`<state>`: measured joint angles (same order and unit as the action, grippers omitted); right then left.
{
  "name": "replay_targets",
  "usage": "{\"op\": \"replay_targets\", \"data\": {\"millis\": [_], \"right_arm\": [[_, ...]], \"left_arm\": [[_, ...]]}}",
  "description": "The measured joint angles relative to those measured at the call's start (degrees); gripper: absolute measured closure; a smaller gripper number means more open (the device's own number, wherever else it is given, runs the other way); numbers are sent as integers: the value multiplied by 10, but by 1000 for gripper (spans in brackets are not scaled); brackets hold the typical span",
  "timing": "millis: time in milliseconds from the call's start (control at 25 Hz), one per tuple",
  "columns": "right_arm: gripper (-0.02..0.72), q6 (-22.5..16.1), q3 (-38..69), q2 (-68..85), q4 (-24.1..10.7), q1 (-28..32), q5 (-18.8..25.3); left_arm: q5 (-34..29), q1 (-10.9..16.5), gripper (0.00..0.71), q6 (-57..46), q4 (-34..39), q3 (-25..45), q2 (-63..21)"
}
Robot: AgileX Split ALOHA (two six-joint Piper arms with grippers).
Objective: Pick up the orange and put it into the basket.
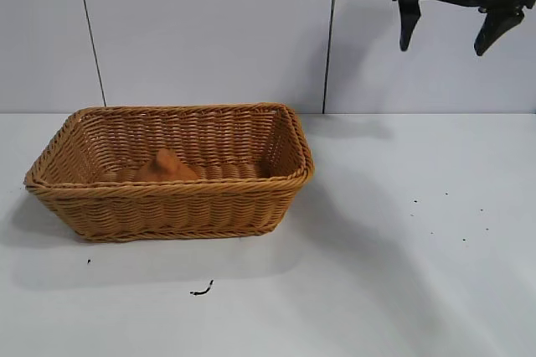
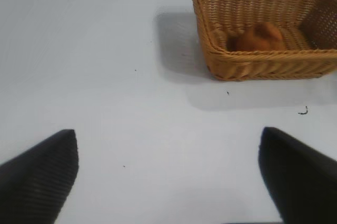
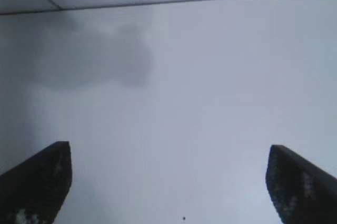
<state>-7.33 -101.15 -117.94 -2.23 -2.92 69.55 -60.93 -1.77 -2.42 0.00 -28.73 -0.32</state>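
Exterior view, near to far. A small dark curled scrap lies on the white table at 6 o'clock from the basket, apart from it; fine dark specks are scattered at 3 o'clock. The basket stands left of centre, its long axis running from 9 to 3 o'clock, mouth upward. The orange rests on the basket floor, left of the middle, with its peak pointing to 12 o'clock; the near wall hides its base. Nothing covers the basket's mouth. Right gripper: raised at upper right before the back wall, fingers spread wide, holding nothing. Left gripper: wide open and empty above bare table, well apart from the basket.
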Motion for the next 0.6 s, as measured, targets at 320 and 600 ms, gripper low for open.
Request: {"op": "replay_targets", "data": {"millis": [320,600], "right_arm": [[10,31,331,248,22,0,1],[10,32,570,516,26,0,-37]], "left_arm": [[0,0,44,0,0,0,0],[0,0,44,0,0,0,0]]}}
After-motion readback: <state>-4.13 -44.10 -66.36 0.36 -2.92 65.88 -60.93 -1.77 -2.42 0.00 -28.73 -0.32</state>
